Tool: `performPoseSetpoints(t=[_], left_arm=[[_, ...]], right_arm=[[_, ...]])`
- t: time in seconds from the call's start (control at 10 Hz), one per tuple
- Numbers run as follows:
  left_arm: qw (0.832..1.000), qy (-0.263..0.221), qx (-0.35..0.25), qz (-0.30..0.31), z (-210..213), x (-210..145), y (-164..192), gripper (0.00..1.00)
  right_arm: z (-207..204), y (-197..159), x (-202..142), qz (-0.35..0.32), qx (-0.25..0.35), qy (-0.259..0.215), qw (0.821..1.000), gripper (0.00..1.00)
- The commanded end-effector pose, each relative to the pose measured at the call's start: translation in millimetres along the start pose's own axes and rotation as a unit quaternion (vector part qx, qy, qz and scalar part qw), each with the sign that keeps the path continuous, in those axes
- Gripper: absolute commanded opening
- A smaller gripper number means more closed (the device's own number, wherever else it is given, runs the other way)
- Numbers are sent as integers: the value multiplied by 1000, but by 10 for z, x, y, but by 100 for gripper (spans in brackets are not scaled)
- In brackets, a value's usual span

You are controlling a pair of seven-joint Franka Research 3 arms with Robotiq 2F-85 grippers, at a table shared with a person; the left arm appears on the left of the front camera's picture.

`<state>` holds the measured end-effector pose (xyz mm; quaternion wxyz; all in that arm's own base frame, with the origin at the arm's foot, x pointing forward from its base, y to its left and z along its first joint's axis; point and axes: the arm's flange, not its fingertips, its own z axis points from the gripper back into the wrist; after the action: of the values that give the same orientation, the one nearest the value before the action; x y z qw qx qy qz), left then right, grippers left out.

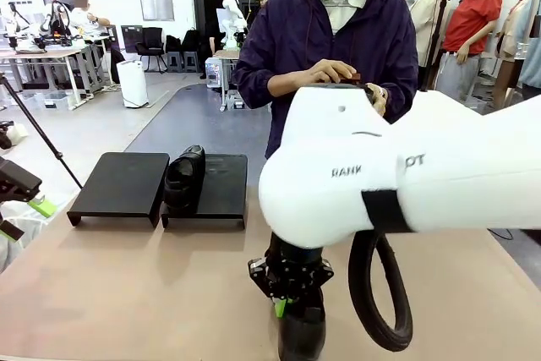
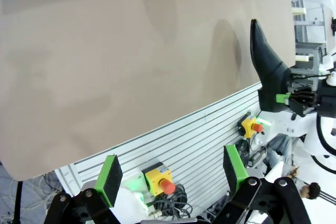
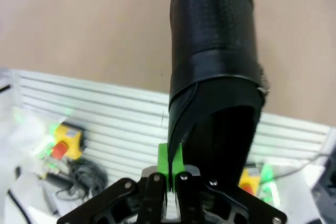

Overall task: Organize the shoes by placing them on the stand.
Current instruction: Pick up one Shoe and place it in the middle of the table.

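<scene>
right gripper (image 3: 170,165) — clamped on shoe (image 3: 215,51) rim, near side | left gripper (image 2: 172,174) — wide apart, empty | second shoe (image 1: 184,177) — on stand (image 1: 224,182)

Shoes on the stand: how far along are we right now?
Done: one shoe sits on the stand's right tray. In hand: the right gripper is shut on a second shoe's rim, at the table's near edge. Left: that shoe and any others need placing; the left tray has none, and the left gripper is open.
</scene>
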<state>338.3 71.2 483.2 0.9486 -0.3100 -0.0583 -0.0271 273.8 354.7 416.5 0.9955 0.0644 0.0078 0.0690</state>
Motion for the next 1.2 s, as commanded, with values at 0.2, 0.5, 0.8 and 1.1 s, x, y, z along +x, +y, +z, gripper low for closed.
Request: performPoseSetpoints(t=[0.2, 0.5, 0.8, 1.1], left_arm=[[1000, -1, -10, -4, 17, 4, -3, 100], [1000, -1, -10, -4, 17, 4, -3, 100], [1000, -1, -10, -4, 17, 4, -3, 100], [1000, -1, -10, -4, 17, 4, -3, 100]], right_arm=[[-354, 146, 249, -8, -13, -56, 998, 0], [-548, 115, 323, -26, -31, -58, 998, 0], [-604, 101, 316, -29, -42, -59, 997, 83], [-562, 60, 331, -33, -30, -55, 997, 100]])
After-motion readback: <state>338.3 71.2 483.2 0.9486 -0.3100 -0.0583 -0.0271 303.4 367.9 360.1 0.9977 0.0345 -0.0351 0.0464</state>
